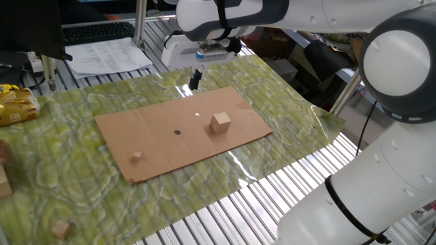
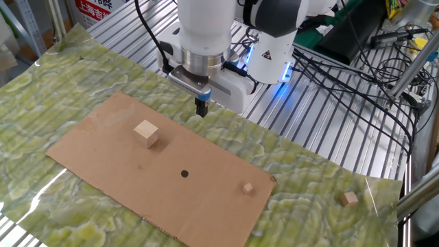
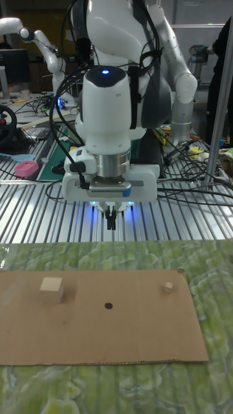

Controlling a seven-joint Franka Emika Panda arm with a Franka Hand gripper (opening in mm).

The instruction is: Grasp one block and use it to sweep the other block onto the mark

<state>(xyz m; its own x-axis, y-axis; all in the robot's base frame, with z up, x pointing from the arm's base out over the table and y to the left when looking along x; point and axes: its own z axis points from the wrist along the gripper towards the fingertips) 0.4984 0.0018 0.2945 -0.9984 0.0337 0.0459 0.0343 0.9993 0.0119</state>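
Observation:
The largest tan cube (image 1: 220, 122) (image 2: 146, 132) (image 3: 52, 289) rests on the brown cardboard (image 1: 157, 146) (image 2: 103, 147) (image 3: 129, 336). On the same sheet lies the tiny cube (image 1: 137, 156) (image 2: 247, 187) (image 3: 167, 286), on the other side of the black dot mark (image 1: 177, 132) (image 2: 184, 173) (image 3: 108, 306). My gripper (image 1: 195, 79) (image 2: 201, 107) (image 3: 111, 222) hangs above the cardboard's far edge, apart from both cubes. Its dark fingers are pressed together and hold nothing.
A mid-sized tan cube (image 1: 61, 229) (image 2: 350, 199) lies off the cardboard on the green mat (image 1: 68, 197) (image 2: 309, 171). A yellow packet (image 1: 15, 105) and papers (image 1: 109, 54) sit at the mat's edge. Cables (image 2: 357, 62) trail over the slatted table beside the robot base.

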